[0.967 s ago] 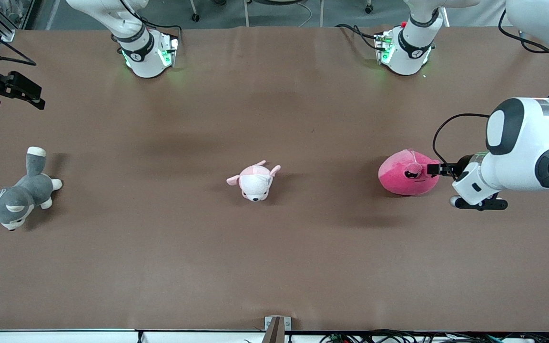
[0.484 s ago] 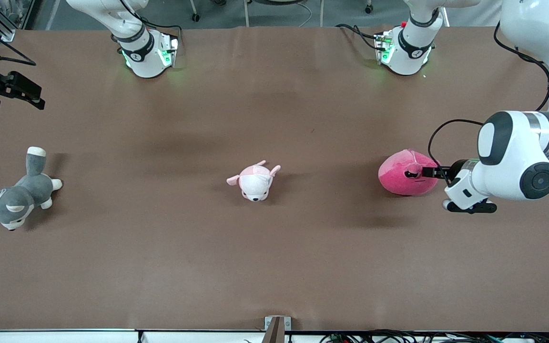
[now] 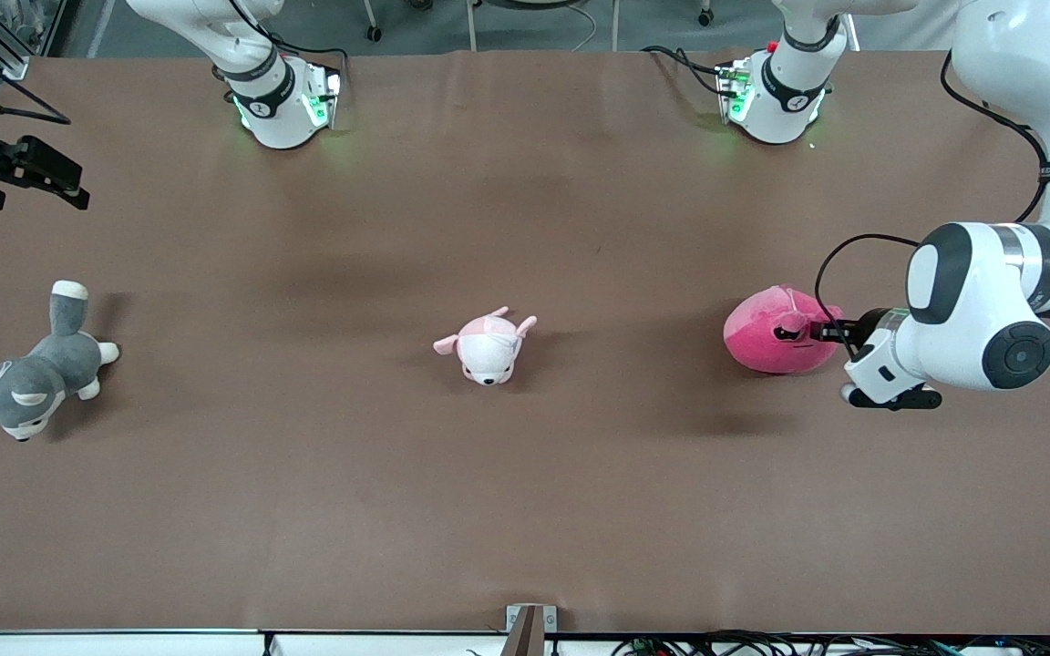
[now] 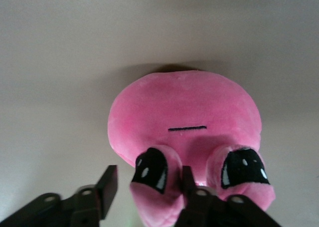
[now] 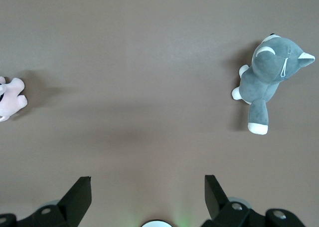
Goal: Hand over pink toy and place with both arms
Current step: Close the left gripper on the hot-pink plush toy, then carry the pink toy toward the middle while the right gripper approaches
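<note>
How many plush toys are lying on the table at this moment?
3. The grey husky plush lies toward the right arm's end, the pale pink puppy plush near the middle, and the pink toy toward the left arm's end, at the left claw.

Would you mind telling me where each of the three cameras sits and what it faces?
Front view: high across the table, facing both arm bases; shows the left gripper at the pink toy.
Left wrist view: low, facing the pink toy; its fingers straddle one eye.
Right wrist view: looking down at the husky plush; open right gripper shows.
Shared: the front and left wrist views share the pink toy.
</note>
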